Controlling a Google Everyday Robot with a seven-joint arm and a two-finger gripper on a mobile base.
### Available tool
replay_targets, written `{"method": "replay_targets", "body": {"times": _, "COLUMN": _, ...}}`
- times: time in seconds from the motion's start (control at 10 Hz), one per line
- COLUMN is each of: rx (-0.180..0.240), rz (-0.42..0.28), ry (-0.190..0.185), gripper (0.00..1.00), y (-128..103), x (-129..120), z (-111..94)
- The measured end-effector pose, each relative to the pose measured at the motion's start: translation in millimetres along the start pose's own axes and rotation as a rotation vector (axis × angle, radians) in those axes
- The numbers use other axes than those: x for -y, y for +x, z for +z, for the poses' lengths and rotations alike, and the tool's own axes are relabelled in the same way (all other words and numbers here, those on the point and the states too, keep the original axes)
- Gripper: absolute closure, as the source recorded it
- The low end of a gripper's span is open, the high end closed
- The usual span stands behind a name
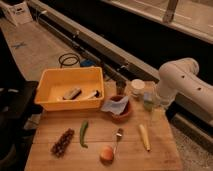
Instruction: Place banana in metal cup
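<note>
The banana lies right of the fork — metal cup behind the bowl; gripper hangs behind the banana.

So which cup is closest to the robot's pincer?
The pale green cup, farthest right: the pincer hangs just beside it. The cream-white cup and the dark metal cup stand farther away, toward the yellow bin.
</note>
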Motion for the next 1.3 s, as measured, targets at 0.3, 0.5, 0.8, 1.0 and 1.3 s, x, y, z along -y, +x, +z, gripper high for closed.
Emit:
{"method": "replay_targets", "body": {"times": 0.3, "rx": -0.007, "rz": 0.371, "ry": -0.065, "gripper": 0.3, "y": 3.4, "x": -4.3, "z": 44.3}}
{"method": "replay_targets", "body": {"times": 0.5, "rx": -0.045, "rz": 0.512, "ry": -0.069, "gripper": 0.3, "y": -0.5, "x": -13.3, "z": 60.7}}
{"method": "replay_targets", "body": {"times": 0.8, "rx": -0.109, "rz": 0.606, "ry": -0.045, "gripper": 0.3, "y": 3.8, "x": -24.8, "z": 69.2}}
{"method": "replay_targets", "body": {"times": 1.0, "rx": -0.11, "rz": 0.609, "ry": -0.043, "gripper": 0.3, "y": 3.2, "x": -24.1, "z": 68.9}}
{"method": "replay_targets", "body": {"times": 1.3, "rx": -0.122, "rz": 0.596, "ry": -0.099, "gripper": 0.3, "y": 3.0, "x": -17.8, "z": 78.9}}
